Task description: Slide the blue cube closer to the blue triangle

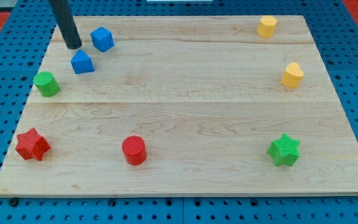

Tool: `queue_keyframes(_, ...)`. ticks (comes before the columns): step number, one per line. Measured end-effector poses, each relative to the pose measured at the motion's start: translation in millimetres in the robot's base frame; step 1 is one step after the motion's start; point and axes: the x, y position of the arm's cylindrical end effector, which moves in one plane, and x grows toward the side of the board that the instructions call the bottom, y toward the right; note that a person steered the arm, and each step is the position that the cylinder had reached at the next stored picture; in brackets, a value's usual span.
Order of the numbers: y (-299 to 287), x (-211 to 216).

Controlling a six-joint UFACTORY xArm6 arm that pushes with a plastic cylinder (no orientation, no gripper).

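Note:
The blue cube (102, 38) sits near the board's top left corner. The blue triangle (82, 62) lies just below and left of it, a small gap apart. My tip (73, 45) rests on the board left of the blue cube and just above the blue triangle, touching neither as far as I can tell. The dark rod rises from it toward the view's top left.
A green cylinder (46, 83) is left of the blue triangle near the board's left edge. A red star (32, 144) and red cylinder (133, 150) lie at the bottom left. A green star (284, 149) sits bottom right; two yellow blocks (266, 26) (293, 75) at the right.

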Motion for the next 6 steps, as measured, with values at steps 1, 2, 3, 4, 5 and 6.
queue_keyframes(1,33.7,-42.2)
queue_keyframes(2,66.1,-34.1)
queue_keyframes(3,44.5,4.7)
queue_keyframes(4,23.1,10.5)
queue_keyframes(5,21.1,8.6)
queue_keyframes(6,21.1,14.0)
